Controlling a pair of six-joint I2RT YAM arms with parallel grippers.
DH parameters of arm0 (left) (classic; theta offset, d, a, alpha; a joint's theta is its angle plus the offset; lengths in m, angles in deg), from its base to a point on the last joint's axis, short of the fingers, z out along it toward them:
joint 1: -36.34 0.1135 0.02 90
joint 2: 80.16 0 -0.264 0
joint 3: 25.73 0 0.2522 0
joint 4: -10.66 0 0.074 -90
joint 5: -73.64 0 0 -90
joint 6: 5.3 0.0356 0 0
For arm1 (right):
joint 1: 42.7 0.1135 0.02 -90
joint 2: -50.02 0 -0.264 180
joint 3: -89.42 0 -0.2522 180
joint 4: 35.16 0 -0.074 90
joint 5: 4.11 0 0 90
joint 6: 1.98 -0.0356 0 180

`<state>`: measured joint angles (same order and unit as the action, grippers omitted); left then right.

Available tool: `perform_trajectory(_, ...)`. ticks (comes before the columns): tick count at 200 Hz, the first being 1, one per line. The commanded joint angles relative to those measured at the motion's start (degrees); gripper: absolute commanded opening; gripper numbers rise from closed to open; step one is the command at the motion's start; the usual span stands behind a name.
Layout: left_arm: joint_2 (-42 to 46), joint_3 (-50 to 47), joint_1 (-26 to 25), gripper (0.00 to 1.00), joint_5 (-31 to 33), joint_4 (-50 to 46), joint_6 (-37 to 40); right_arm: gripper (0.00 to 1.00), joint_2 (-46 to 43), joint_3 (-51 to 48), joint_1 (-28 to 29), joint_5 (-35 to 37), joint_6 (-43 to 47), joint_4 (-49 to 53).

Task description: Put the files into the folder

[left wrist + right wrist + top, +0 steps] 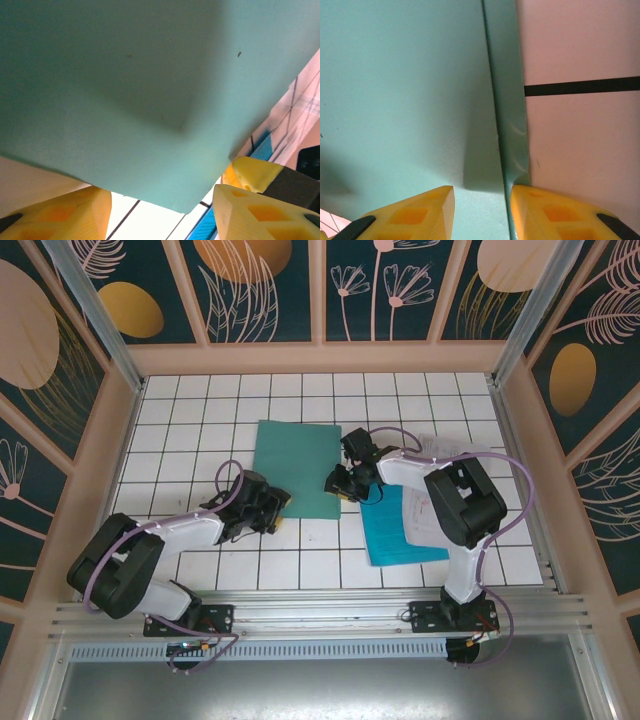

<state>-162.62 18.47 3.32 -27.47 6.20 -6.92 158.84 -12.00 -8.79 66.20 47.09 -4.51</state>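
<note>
Folder [297,468]: lies shut and flat mid-table [180,430]; not yet opened, I judge
Left hand [271,502]: at the folder's near edge, left of its middle; fingers [65,217] spread, the edge sitting in the gap unpinched; probably there to steady or lift the cover
Right hand [339,483]: astride the folder's right edge; fingers [410,215] spread, one over the cover, one over bare table; likely placed to catch the upper cover, whose edge looks slightly buckled
Files: cyan-blue sheet [395,540] and white sheets [440,447] lie right of the folder, outside it
Hard to make out: the right arm covers much of the white sheets, so their number is unclear; whether any finger touches the cover cannot be told
</note>
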Motion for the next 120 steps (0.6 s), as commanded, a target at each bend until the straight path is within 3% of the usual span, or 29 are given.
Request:
perform_trajectory(1,-0.3,0.5,-0.4,0.54,0.9,5.0,-0.8,0.39,3.9,-1.6,-0.3,1.1,0.8,3.5)
perform_trajectory(81,-2.0,-1.1,-1.2,0.42,-0.8,13.8,-3.2,0.4,4.4,-2.4,-2.3,-4.0,0.8,-0.2)
perform_trajectory(120,-0.8,-1.9,-1.3,0.18,-0.4,15.0,-4.2,0.4,3.5,-3.4,-2.3,-6.9,-0.2,-3.1)
